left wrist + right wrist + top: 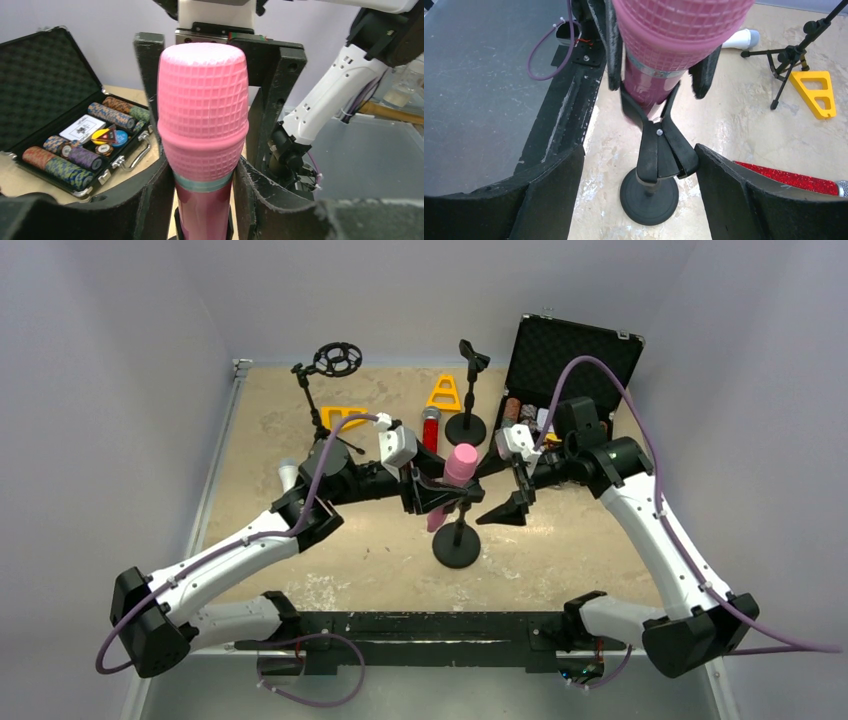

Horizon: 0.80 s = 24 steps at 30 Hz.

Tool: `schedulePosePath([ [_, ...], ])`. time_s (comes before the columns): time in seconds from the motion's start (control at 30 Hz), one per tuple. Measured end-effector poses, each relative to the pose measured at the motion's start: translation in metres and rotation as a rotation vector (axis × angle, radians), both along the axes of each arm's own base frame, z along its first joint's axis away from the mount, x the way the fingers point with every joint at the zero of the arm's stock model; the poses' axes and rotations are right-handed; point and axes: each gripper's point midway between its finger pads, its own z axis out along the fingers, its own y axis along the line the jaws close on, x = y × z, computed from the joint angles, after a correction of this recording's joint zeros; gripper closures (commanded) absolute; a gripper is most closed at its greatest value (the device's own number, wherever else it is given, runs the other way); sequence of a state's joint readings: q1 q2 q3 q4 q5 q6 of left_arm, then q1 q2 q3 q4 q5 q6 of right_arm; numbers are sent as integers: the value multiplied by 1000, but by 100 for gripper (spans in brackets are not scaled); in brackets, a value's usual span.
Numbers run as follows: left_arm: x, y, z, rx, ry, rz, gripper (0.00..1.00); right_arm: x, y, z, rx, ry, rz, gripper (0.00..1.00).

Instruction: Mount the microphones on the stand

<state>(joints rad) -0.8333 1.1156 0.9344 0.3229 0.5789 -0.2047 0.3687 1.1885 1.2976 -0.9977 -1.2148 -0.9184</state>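
Note:
The pink microphone point(460, 465) stands upright in the spring clip point(659, 145) of a round-base stand point(456, 548) at mid-table. My left gripper point(438, 496) is opening around its shaft just below the head, fingers on both sides point(202, 192). My right gripper point(512, 508) is open and empty just right of the stand; in its wrist view the jaws point(639, 157) stand wide on either side of the clip without touching. The glittery red microphone point(431, 428) lies behind the stand, also at the right wrist view's edge point(789, 175). The white microphone point(288, 472) lies partly hidden behind my left arm.
A second round-base stand point(466, 426) with an empty clip stands at the back. A tripod stand with a ring mount point(335, 360) is back left. Two yellow triangles point(444, 393) lie nearby. An open case of poker chips point(560, 365) sits back right.

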Motion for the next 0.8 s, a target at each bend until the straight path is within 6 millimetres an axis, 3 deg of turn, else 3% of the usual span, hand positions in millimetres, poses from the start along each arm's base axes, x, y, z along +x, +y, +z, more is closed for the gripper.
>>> schedulePosePath([
  [0.13,4,5,1,-12,13,42,28,-3,-5,0,15,1,-17,15],
  [0.3,7,14,10,-31,12,91,23,-8,-14,2,47,-1,-48,13],
  [0.43,4,21,14,-32,1,101,1,-7,-21,3,72,-3,-78,12],
  [0.8,-7,63,6,25,-47,179,1,-2,-35,7,117,-35,-158,9],
])
